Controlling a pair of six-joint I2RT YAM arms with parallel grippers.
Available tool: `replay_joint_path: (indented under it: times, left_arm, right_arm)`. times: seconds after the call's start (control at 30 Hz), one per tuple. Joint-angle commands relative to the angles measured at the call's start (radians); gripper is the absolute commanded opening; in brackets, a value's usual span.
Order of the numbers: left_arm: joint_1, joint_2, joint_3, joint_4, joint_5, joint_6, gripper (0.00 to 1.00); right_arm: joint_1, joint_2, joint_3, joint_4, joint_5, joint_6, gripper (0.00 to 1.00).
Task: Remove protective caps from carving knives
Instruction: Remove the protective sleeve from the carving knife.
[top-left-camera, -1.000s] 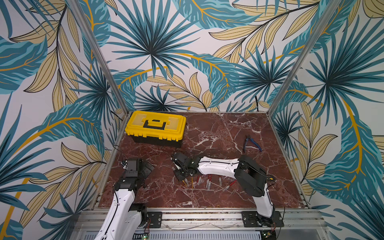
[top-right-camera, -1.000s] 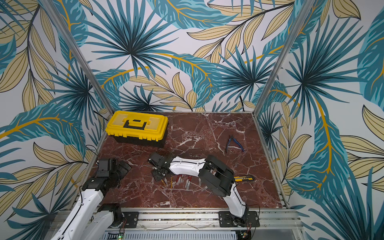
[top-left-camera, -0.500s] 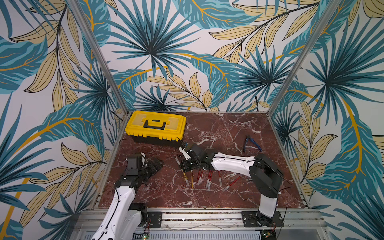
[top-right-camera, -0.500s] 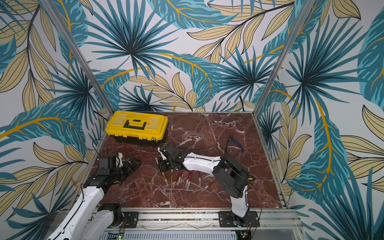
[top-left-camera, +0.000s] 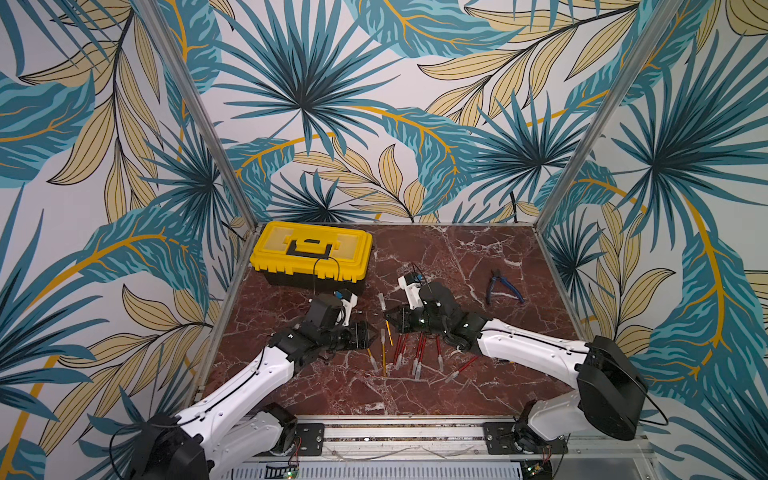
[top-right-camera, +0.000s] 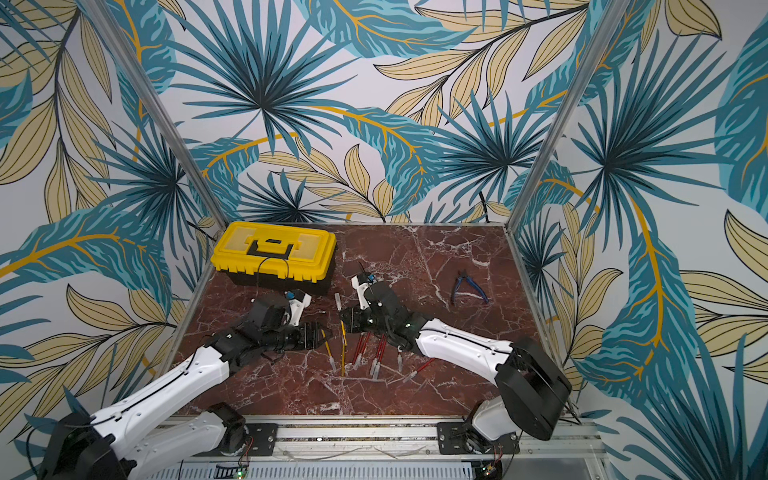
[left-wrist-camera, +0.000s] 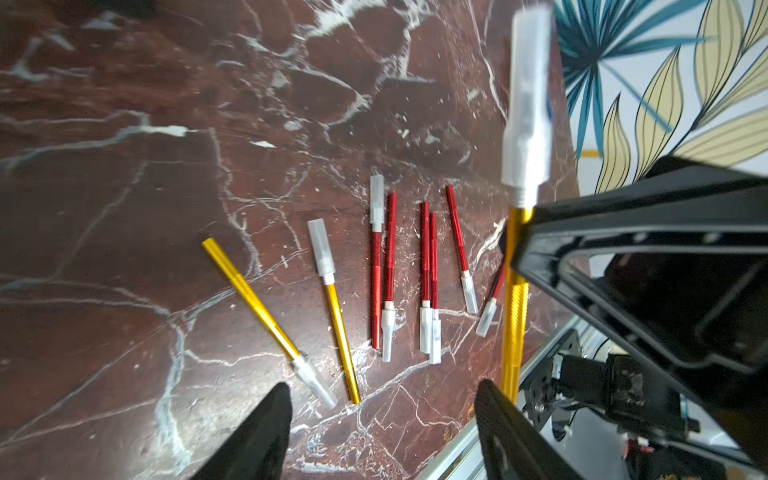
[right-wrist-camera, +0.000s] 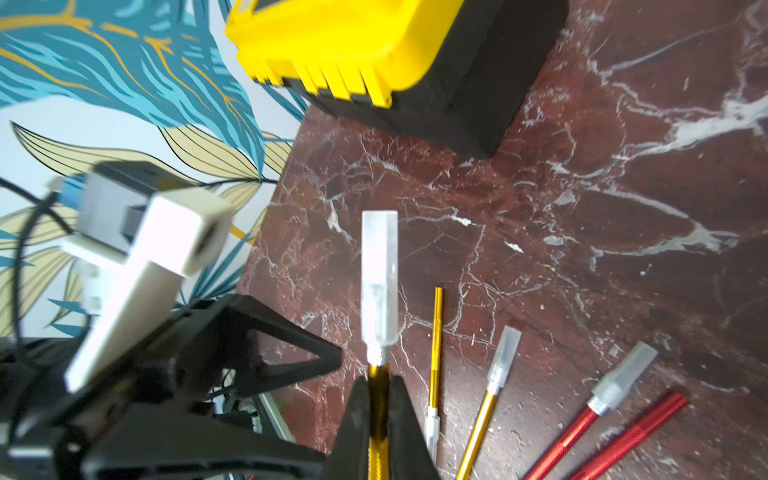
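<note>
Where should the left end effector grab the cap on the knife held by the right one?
Grip the cap around its middle, from the side, jaws across the tube. It sticks out clear beyond the right end effector, which clamps the yellow knife, so a pull along its handle should free it.

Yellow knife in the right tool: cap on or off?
On. The translucent cap covers the tip of the yellow knife clamped in the right tool.

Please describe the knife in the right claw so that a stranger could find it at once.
Start at the yellow toolbox at the table's back; in front of it is the right claw. It pinches a yellow-handled carving knife, cap on. Alone among the knives, it is raised off the table.
</note>
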Motion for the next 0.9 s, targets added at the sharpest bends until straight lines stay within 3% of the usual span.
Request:
replay_joint_path:
  times: [0.0,0.1,0.23,0.33,0.77,0.87]
  left_arm:
    - [-0.057,0.071,0.112,0.061,-0.03,0.028,0.7]
    - [-0.102,0.121,0.154,0.084,-0.034,0.032,0.69]
    - [-0.122,0.161,0.168,0.103,-0.052,0.02,0.59]
    - [-0.122,0.17,0.167,0.102,-0.064,0.016,0.56]
    - [-0.124,-0.007,0.109,0.138,-0.074,0.003,0.57]
    - [-0.124,0.017,0.109,0.159,-0.039,-0.007,0.68]
  right_arm:
    - [-0.002,-0.036,-0.035,0.042,0.027,0.033,0.0]
    - [-0.002,-0.052,-0.054,0.048,0.033,0.043,0.0]
    - [-0.001,-0.074,-0.082,0.078,0.02,0.068,0.0]
    - [-0.002,-0.091,-0.095,0.083,0.029,0.069,0.0]
    - [-0.067,-0.112,-0.165,0.168,0.081,0.111,0.0]
    - [-0.066,-0.112,-0.18,0.219,0.073,0.145,0.0]
